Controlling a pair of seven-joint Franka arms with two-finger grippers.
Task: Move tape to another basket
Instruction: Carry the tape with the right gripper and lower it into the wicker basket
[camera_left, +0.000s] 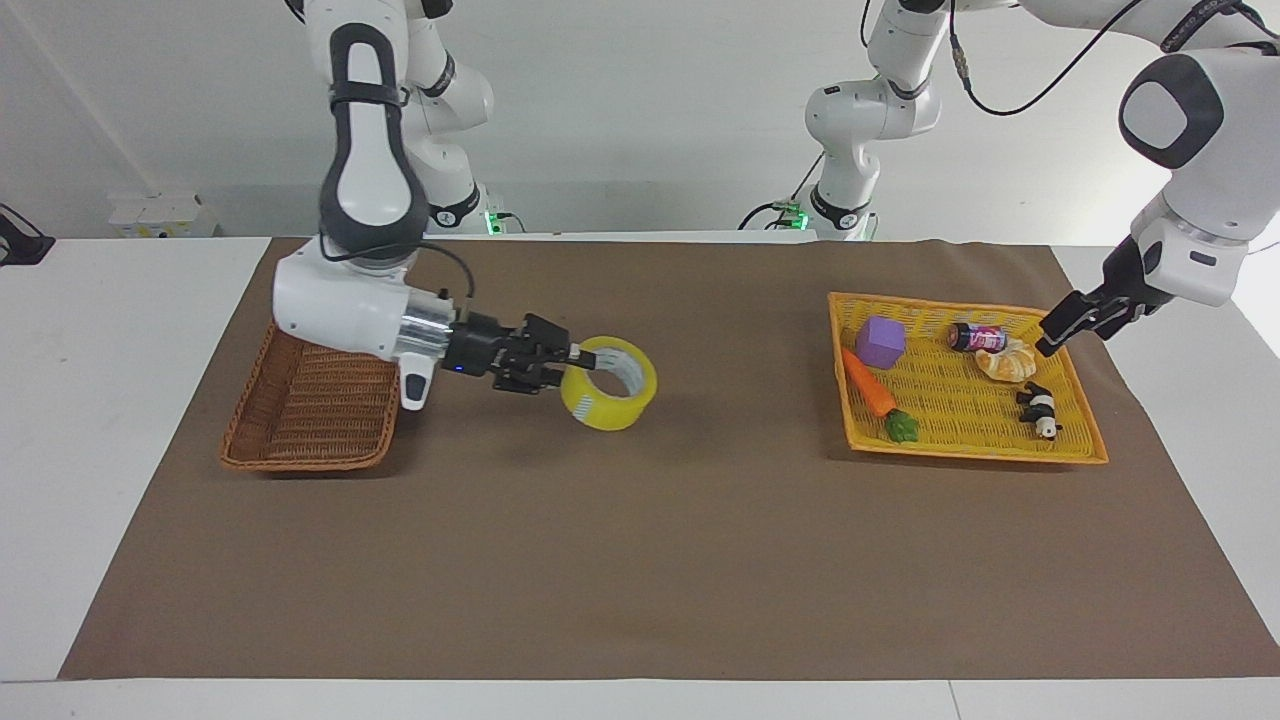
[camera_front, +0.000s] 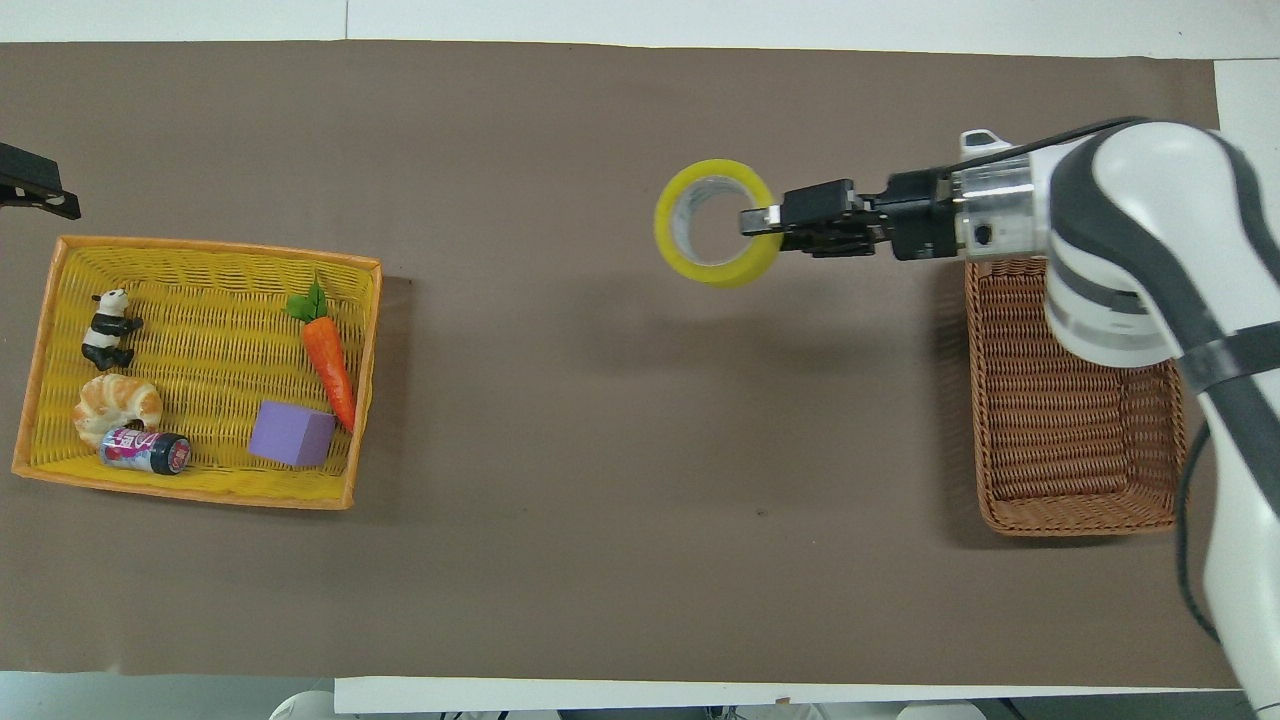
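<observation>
The carry step is in hand: the right tool pinches the tape by one wall of its ring, one finger inside the core and one outside, and holds it in the air over the bare brown mat between the two containers, just short of the basket at the right arm's end of the desk. The next move, by my reading, calls for bringing the roll over the basket's open middle, lowering it past the raised rim and only then letting go, since a round roll dropped on the sloping wall could tip out or roll. The tape is a wide glossy yellow hoop, translucent, with a pale grey core (its opening faces up in the overhead view). The basket is dark brown wicker, rectangular, ribbed, with sloping sides; part of it lies under the right arm's wrist. The left tool waits over the edge of the flat yellow tray, and its fingers are spread wide. In that tray lie a purple cube, a carrot, a croissant, a small can and a panda figure
</observation>
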